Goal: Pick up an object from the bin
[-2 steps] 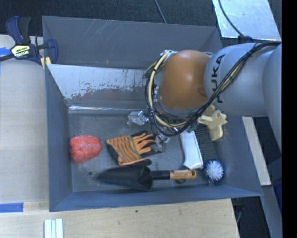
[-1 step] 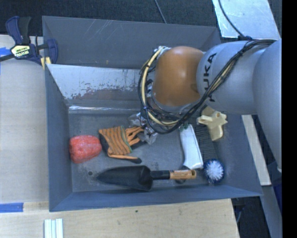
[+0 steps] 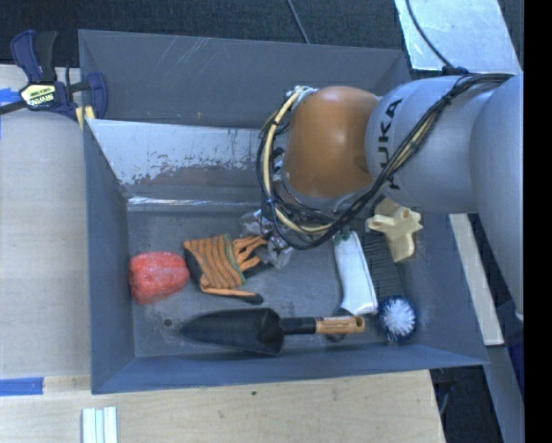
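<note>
The arm [image 3: 461, 146] comes in from the right of the frame and bends down into the grey bin [image 3: 105, 247]. Its rounded orange cover [image 3: 327, 141] sits over the middle of the bin, with black cables [image 3: 299, 224] looped beneath it. The tool [image 3: 269, 240] hangs just under that cover, low over the bin floor near the centre. It is right at the right-hand end of the orange and brown glove [image 3: 221, 264], a striped work glove with a dark edge on its left. From here I cannot tell how far the tool is open, nor whether it has hold of anything; the cover and cables hide most of it.

Just left of the glove lies a red lump [image 3: 158, 275], rough like a sponge. Along the lower part of the bin lies a black scoop [image 3: 239, 329], its wooden handle pointing right. Near that handle's end is a small round brush [image 3: 398, 317] with white and blue bristles. A white tube [image 3: 354, 275] lies just right of the tool. A cream plastic piece [image 3: 396, 231] sits by the bin's right wall, beneath the arm.
</note>
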You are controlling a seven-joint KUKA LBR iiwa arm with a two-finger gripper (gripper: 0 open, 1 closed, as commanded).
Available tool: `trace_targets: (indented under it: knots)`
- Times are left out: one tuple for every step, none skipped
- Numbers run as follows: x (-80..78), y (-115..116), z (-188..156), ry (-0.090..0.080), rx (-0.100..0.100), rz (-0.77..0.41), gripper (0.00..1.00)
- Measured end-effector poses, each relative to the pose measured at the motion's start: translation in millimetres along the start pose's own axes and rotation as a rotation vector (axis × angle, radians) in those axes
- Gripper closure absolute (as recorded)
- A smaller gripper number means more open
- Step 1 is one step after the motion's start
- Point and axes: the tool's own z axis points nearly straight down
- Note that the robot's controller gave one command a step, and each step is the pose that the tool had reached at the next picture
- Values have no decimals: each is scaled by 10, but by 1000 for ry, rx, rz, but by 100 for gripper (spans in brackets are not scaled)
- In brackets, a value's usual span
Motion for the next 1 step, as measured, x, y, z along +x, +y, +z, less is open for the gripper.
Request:
trace_targets:
  knots:
    - [19,11,-317,7,-5,1,100]
